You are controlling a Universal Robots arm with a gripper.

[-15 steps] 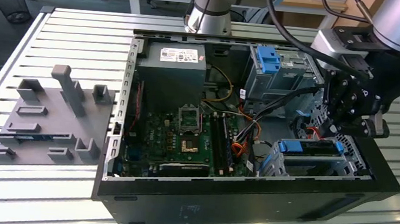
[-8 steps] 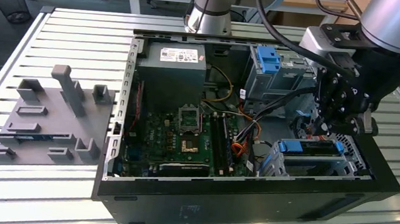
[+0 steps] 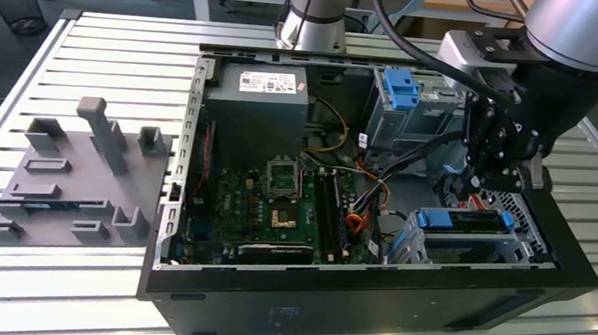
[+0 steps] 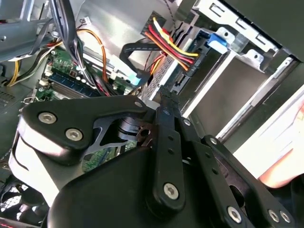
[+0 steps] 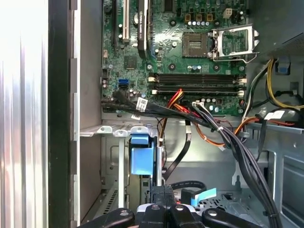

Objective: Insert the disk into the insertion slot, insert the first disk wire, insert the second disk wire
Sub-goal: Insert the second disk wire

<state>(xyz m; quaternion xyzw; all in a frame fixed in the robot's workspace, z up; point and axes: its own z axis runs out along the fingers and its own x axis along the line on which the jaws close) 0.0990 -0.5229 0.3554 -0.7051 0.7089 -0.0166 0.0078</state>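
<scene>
- The disk [image 3: 466,222] sits down inside the insertion slot [image 3: 412,238], in the corner of the computer case [image 3: 374,304] on the exterior view's right. Its blue frame is level with the cage rim, so step one looks done.
- The gripper [image 3: 484,184] hangs right over the back end of that cage. In the first wrist view, the gripper [image 5: 164,205] has its fingers drawn in tight near a small black plug.
- I read that plug as the end of the first disk wire [image 4: 168,42], the red, yellow and black bundle running down to it (whether it is fully seated, I cannot tell).
- So step two looks done.
- The second disk wire [image 5: 203,193], a black flat cable with a pale blue plug, looks to be held in the gripper's fingertips. It is not plugged into anything that I can see, so step three is not yet done.
- Now the count. There is one disk, one insertion slot, one gripper on one arm, and two wires in play.
- There are two blue plastic pieces in the exterior view. One is the disk's frame, and the other is the tab on the taller grey bay [image 3: 403,91] (not our slot).
- Further out there is one motherboard [image 3: 263,205] across the case floor.
- One grey fixture tray [image 3: 70,188] stands well apart on the exterior view's left.
- Case and tray both rest on the slatted surface [image 3: 105,37].
</scene>
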